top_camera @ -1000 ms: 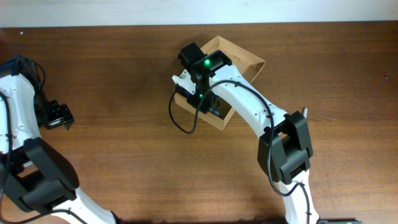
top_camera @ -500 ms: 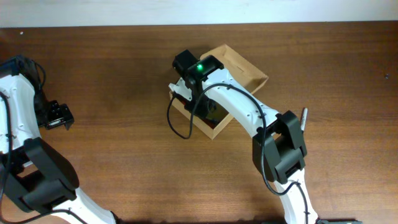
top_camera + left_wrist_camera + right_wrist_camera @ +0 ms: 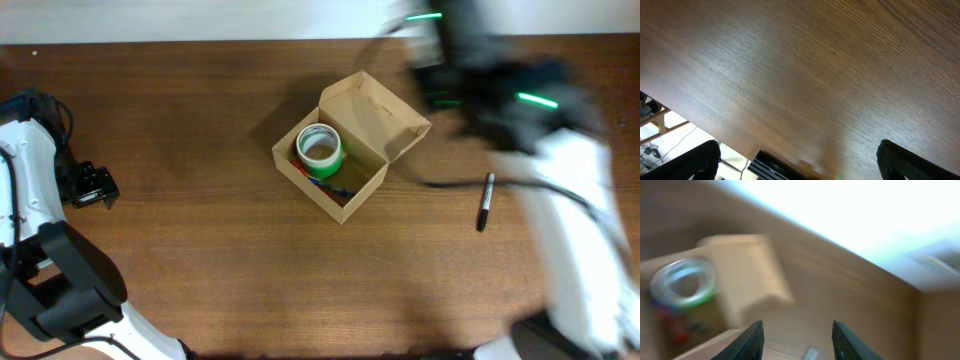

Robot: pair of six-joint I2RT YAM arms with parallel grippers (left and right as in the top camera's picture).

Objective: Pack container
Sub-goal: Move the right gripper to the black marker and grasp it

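Note:
The tan cardboard container [image 3: 365, 185] stands mid-table with its flap lid [image 3: 388, 118] open toward the back right. A green tape roll [image 3: 320, 149] lies inside it, beside small blue and red items [image 3: 340, 189]. The container also shows blurred at the left of the right wrist view [image 3: 747, 275], with the roll [image 3: 682, 282] in it. My right gripper [image 3: 800, 340] is open and empty; in the overhead view it is a motion-blurred shape [image 3: 455, 70] to the back right of the container. My left gripper [image 3: 90, 187] is open and empty over the far left of the table.
A black marker [image 3: 485, 203] lies on the wood table to the right of the container, and shows faintly at the bottom of the right wrist view [image 3: 810, 353]. The table top lies under the left gripper [image 3: 715, 135].
My right gripper has left the container and swung quickly up and to the back right. The green tape roll now lies uncovered in the container. The left arm has not moved.

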